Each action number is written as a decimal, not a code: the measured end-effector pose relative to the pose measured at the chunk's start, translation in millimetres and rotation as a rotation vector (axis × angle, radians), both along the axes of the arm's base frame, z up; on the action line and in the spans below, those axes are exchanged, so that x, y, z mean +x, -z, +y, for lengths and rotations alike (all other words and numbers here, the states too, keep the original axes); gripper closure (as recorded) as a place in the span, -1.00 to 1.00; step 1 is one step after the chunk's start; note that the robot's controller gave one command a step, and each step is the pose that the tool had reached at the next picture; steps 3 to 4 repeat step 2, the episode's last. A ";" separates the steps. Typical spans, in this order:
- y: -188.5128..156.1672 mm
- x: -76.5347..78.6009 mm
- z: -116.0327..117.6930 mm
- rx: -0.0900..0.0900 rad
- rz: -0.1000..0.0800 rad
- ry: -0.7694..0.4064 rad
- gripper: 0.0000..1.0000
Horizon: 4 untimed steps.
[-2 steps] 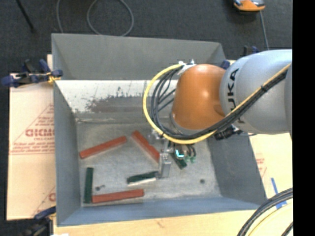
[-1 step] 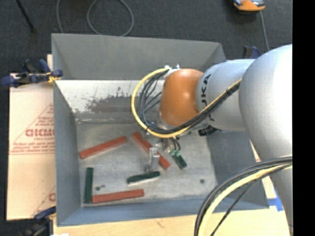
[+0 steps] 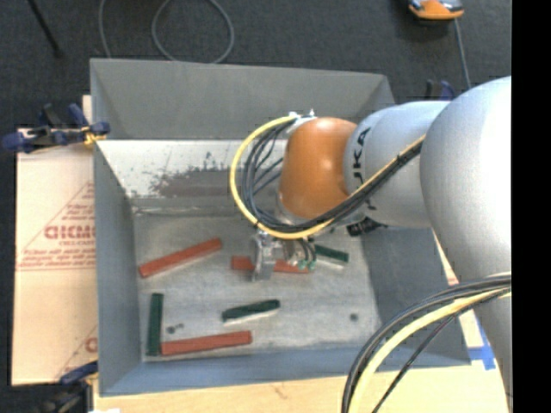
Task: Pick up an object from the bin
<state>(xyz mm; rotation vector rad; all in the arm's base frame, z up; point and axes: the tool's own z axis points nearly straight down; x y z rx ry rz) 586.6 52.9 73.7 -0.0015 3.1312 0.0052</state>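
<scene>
My gripper (image 3: 262, 261) reaches down near the middle of the bin floor, below the orange wrist cover. It stands right over a short red stick (image 3: 242, 265), whose ends show on either side of it. A small dark green stick (image 3: 332, 255) lies just to the right, partly hidden by the wrist. A longer red bar (image 3: 181, 257) lies slanted to the left of the gripper. A dark green stick with a pale edge (image 3: 250, 311) lies in front of it.
A dark green bar (image 3: 154, 323) stands along the left wall at the front. A long red bar (image 3: 207, 343) lies along the front wall. The arm and its cables cover the bin's right side.
</scene>
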 end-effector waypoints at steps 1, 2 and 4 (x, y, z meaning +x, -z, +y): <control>0.8 40.0 -10.7 -0.005 0.003 -0.180 1.00; -140.2 66.2 9.5 -0.008 -0.003 -0.549 1.00; -140.2 66.2 9.5 -0.008 -0.003 -0.549 1.00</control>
